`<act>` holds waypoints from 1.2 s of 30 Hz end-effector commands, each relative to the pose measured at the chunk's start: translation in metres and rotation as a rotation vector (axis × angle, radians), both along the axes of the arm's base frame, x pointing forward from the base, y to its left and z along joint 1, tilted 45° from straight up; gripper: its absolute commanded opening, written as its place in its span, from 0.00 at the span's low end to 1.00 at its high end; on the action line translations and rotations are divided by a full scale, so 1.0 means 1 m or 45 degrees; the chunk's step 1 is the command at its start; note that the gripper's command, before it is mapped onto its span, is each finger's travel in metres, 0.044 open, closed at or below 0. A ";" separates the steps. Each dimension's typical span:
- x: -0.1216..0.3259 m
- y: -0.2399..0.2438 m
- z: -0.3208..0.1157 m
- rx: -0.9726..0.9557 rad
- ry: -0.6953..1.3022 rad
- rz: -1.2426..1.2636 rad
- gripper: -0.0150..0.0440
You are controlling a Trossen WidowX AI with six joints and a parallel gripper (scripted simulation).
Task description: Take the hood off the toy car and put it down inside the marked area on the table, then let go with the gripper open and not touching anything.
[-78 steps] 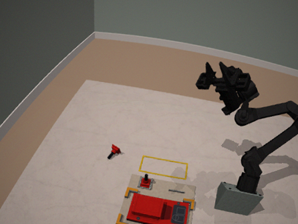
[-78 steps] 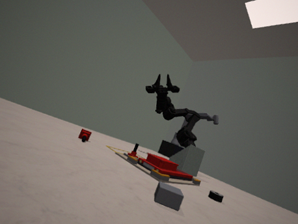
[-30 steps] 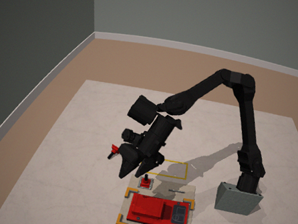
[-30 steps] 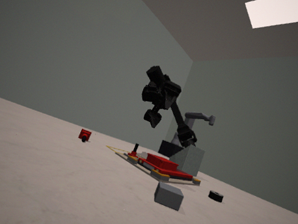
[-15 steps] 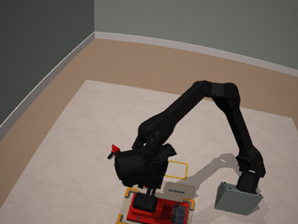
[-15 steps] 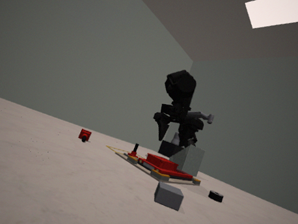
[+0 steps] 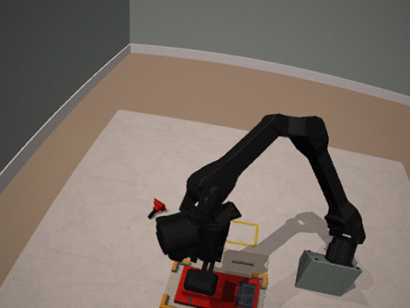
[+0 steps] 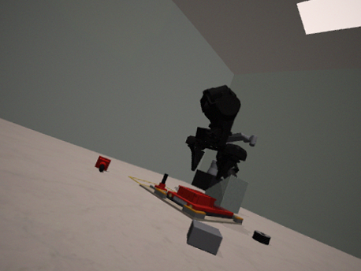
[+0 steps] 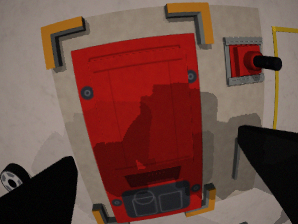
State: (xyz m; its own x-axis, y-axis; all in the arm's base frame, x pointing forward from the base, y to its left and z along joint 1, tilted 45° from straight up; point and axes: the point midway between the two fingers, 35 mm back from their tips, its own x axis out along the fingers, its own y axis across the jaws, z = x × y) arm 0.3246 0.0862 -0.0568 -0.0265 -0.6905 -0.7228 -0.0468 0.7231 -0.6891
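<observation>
Pale marbled tabletop (image 7: 102, 213) on a tan floor, grey-green walls with a white skirting strip, bright ceiling panel in the exterior view. Landmark: the flat red toy car (image 7: 216, 291) on a beige base plate with orange corner brackets (image 9: 188, 15), near the tabletop's front edge. The car's red ribbed hood (image 9: 136, 79) sits in place on the car, shadowed by the arm. The black end effector (image 8: 212, 159) hangs above the car, fingers spread wide, nothing between them, clear of the hood. Thin yellow rectangular outline (image 7: 243, 233) lies just behind the car's plate, partly hidden by the wrist in the top view. Small red block with a black peg (image 7: 157, 207) sits left of and behind the car, well apart. Grey cube (image 8: 204, 237) and black round wheel (image 8: 261, 237) lie in front of the car. Grey arm pedestal (image 7: 326, 274) stands right of the car. Wide bare tabletop left of and behind the car.
</observation>
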 end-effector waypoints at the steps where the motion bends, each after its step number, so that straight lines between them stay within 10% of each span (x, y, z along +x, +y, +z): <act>1: 0.000 -0.002 -0.002 -0.004 0.004 0.007 1.00; 36: 0.000 -0.016 -0.018 -0.004 0.004 0.007 1.00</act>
